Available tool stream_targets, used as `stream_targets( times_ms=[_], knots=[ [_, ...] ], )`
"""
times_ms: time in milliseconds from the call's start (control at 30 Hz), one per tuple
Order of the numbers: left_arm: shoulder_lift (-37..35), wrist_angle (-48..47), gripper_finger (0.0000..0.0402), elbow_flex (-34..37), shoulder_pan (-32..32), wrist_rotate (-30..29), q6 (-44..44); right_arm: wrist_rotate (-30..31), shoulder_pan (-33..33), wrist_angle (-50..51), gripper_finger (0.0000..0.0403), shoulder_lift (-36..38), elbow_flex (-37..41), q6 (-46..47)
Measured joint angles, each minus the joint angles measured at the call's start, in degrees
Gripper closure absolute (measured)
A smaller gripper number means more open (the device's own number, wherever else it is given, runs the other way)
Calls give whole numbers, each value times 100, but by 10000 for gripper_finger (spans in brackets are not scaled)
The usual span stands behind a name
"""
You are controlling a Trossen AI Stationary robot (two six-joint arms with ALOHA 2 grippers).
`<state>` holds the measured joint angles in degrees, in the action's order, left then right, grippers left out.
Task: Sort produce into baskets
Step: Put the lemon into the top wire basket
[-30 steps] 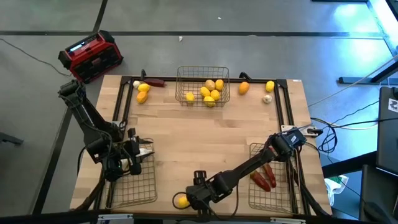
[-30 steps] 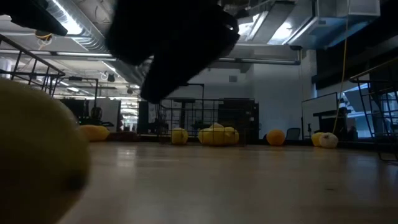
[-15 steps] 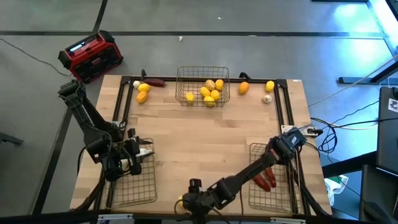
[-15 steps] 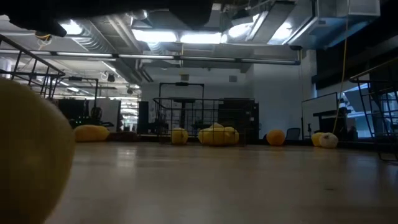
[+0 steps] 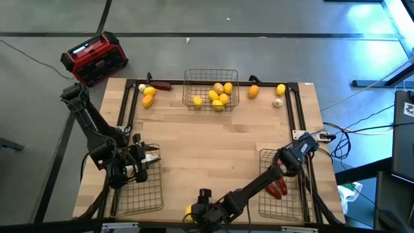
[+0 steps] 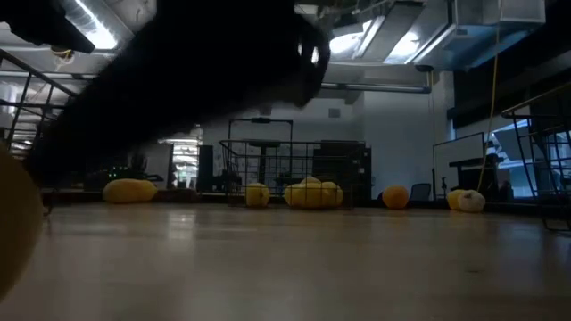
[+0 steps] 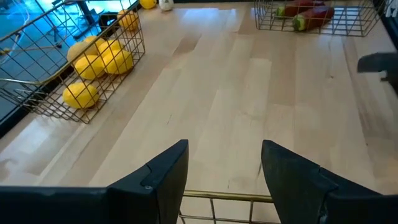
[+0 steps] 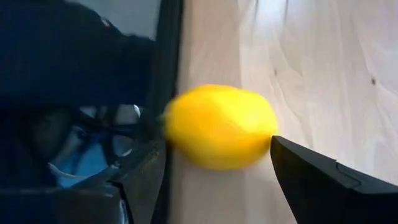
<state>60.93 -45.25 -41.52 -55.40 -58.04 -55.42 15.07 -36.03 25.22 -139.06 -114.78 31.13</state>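
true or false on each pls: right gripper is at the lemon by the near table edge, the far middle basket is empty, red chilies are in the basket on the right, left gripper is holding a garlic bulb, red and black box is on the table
1. The right gripper is at the lemon by the table's near edge. True: its open fingers flank the fruit.
2. The far middle basket is empty. False: it holds several yellow fruits.
3. Red chilies lie in the right basket. True.
4. The left gripper holds a garlic bulb. False: it is open with nothing between its fingers, over the left basket.
5. The red and black box sits on the table. False: it is on the floor beyond the table's far left corner.
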Motion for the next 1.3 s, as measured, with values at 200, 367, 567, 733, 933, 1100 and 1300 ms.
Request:
stream_targets(
  times_ms=[200, 367, 567, 733, 933, 1100, 1300],
  knots=[
    [0, -33, 204, 0, 0, 2, 5, 380, 93, 3, 116, -64, 2, -605],
    [0, -35, 204, 0, 0, 1, 7, 337, 131, 25, 116, -64, 2, -749],
    [0, -35, 204, 0, 0, 0, 4, 356, 158, 23, 116, -62, 2, -762],
    [0, -35, 204, 0, 0, 0, 27, 396, 166, 23, 116, -62, 2, -971],
    [0, -35, 204, 0, 0, 0, 27, 398, 197, 15, 116, -29, 0, -1238],
    [0, -36, 204, 0, 0, 0, 27, 365, 239, -100, 116, -27, -111, -1656],
    [0, -37, 204, 0, 0, 0, 4, 40, 423, -230, 116, -27, -111, -2102]
  ],
)
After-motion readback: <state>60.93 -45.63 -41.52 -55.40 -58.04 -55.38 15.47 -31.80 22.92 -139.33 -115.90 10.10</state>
